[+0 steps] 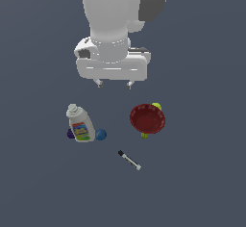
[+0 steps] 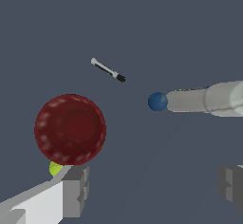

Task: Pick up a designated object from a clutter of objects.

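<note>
The thin short marker pen (image 1: 129,160), pale grey along its barrel with a black cap end, lies flat and slanted on the dark grey floor (image 1: 202,182), alone, touching nothing. It is far slimmer than the white plastic bottle with the colourful label (image 1: 80,123). My gripper (image 1: 114,84) hangs above the clutter with its fingers (image 2: 75,190) spread wide and nothing between them. The pen lies well apart from my fingertips, on the near side of the exterior view, between the small blue ball (image 1: 101,134) to its left and the dark red round bowl (image 1: 147,119) to its right.
</note>
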